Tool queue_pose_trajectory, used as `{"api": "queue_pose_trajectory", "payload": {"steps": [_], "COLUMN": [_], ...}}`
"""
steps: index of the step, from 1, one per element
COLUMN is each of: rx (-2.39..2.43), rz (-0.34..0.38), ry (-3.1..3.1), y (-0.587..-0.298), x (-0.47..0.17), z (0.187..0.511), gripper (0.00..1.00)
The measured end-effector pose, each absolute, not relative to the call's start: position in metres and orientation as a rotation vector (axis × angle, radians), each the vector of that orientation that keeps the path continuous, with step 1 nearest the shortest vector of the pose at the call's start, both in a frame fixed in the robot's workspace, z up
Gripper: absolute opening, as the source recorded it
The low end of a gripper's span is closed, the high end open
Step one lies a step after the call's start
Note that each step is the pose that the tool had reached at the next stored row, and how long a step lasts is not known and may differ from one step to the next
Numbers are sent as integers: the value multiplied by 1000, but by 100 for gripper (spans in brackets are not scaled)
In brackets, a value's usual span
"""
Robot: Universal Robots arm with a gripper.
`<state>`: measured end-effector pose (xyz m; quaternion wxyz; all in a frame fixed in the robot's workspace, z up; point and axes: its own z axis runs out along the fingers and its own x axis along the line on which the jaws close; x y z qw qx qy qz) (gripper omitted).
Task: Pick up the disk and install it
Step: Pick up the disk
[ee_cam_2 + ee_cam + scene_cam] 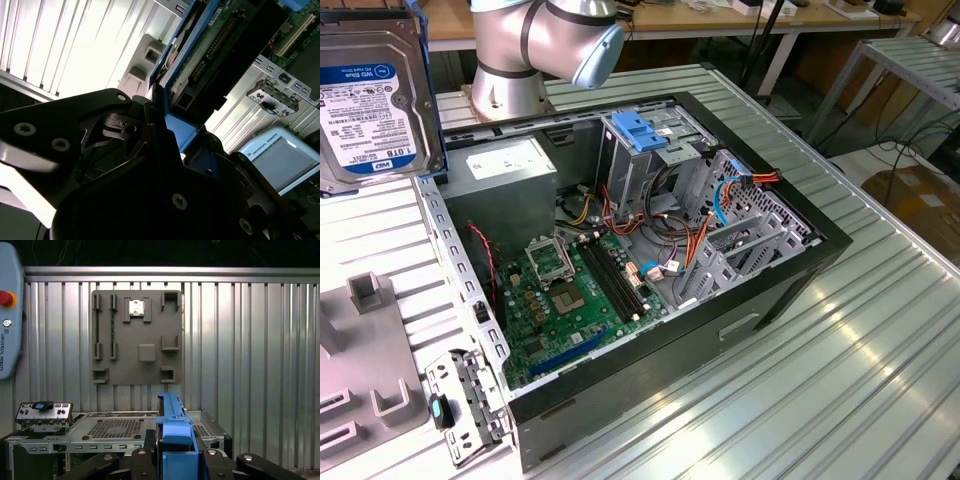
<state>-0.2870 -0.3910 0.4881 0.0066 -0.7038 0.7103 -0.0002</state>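
The disk (372,100), a grey-metal hard drive with a white-and-blue label, hangs in the air at the exterior view's upper left, above the table and beside the open computer case (650,250). In both wrist views my gripper (175,460) is shut on the disk's blue carrier frame (172,427). The second wrist view shows the disk's circuit-board side (215,47) sticking out past the gripper (167,132). Inside the case stands the tall metal drive cage with a blue plastic top (640,135).
A grey metal box with a white sticker (510,165) sits in the case's far corner, the green motherboard (570,290) on its floor. A grey fixture plate (136,337) lies on the ribbed table. A bracket with a blue latch (455,400) and the pendant (7,310) are nearby.
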Motion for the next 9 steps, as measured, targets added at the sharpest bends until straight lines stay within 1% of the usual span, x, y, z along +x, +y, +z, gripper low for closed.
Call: {"api": "queue_pose_trajectory", "payload": {"steps": [9], "rx": [-2202], "rz": [-1], "ry": [2222], "y": [-391], "x": [-283], "z": [488], "gripper": [37]}}
